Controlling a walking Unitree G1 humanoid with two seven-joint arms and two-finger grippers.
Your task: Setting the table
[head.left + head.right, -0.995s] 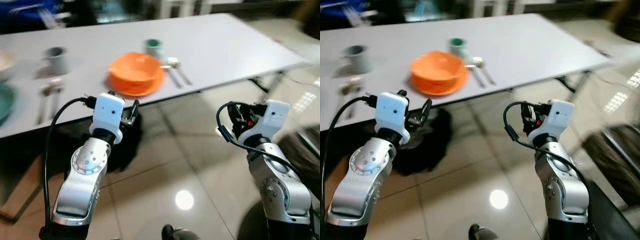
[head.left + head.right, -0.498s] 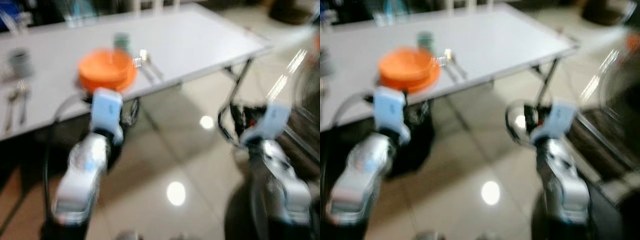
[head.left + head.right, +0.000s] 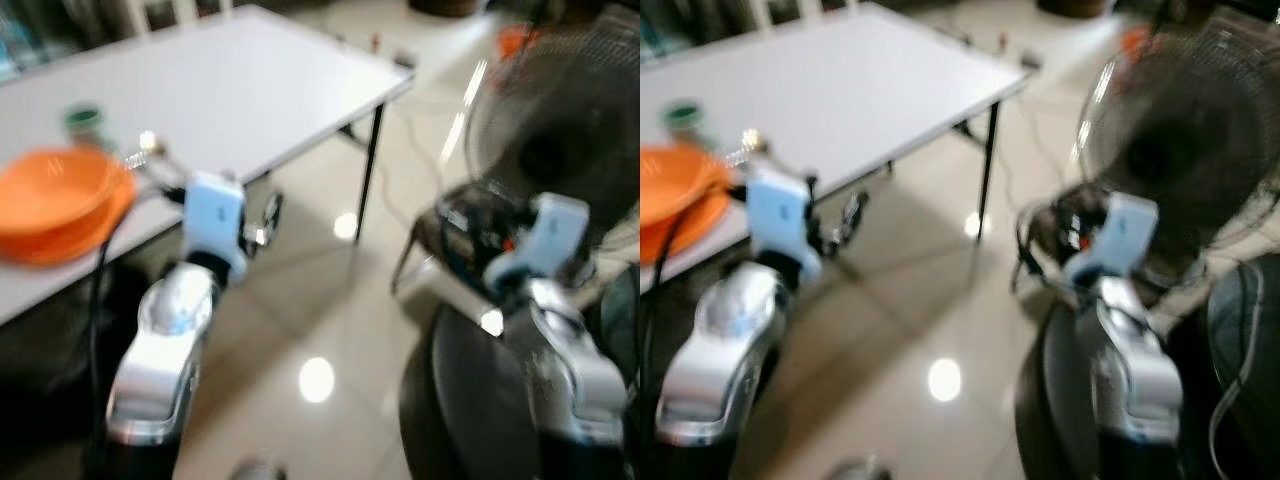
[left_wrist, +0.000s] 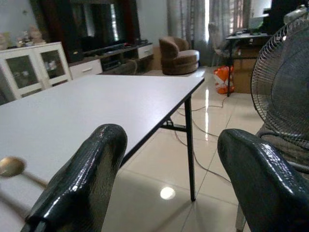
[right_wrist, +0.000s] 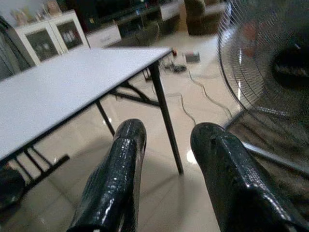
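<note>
One orange bowl (image 3: 55, 200) sat on the near left part of a long white folding table (image 3: 230, 90), with a small green cup (image 3: 84, 119) just behind it and a spoon (image 3: 150, 145) lying beside its right rim. Head views were blurred.

Both silver arms were raised in front of the robot, over glossy beige floor tiles (image 3: 330, 300) and short of the table. Left gripper (image 4: 169, 179) hung just off the table's near edge, close to the bowl; its two black fingers (image 4: 82, 179) stood wide apart with nothing between them, and its wrist view looked along the tabletop, where the blurred spoon bowl (image 4: 10, 166) showed at one side. Right gripper (image 5: 166, 159) was held well to the right of the table, its fingers (image 5: 120, 179) a narrower gap apart and also empty, pointing toward the table's black folding leg (image 5: 166, 125).

A large standing fan (image 3: 560, 130) with a wire cage stood to the right. White cabinets (image 4: 34, 67) and a brown armchair (image 4: 179, 53) lined the far side of the room.
</note>
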